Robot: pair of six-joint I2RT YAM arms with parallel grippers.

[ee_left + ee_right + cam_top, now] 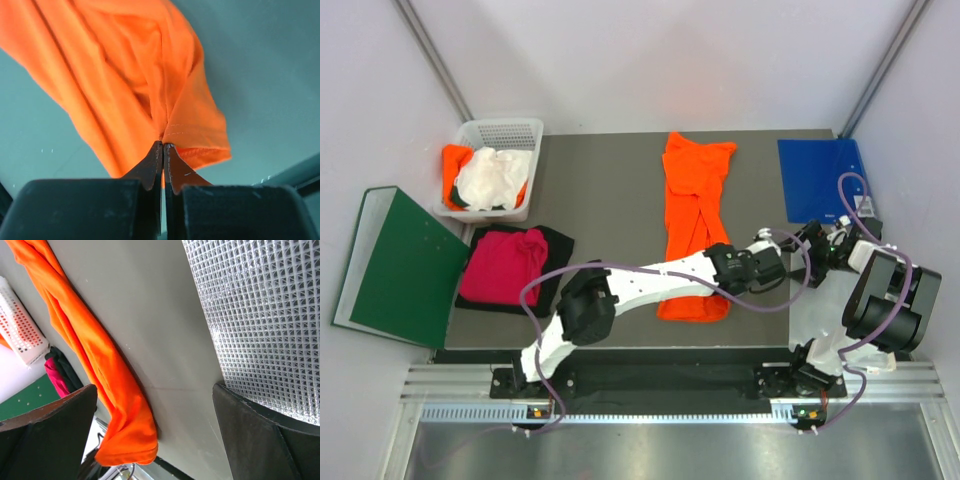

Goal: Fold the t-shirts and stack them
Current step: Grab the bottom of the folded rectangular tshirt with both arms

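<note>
I see my left gripper [163,146] pinched shut on a hemmed edge of the bright orange cloth t-shirt [125,75], my right gripper [154,390] spread wide, holding nothing, right of it

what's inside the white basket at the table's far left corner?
A crumpled white t-shirt lies on top in the white basket, with orange cloth showing beside and beneath it. Anything lower down is covered.
</note>
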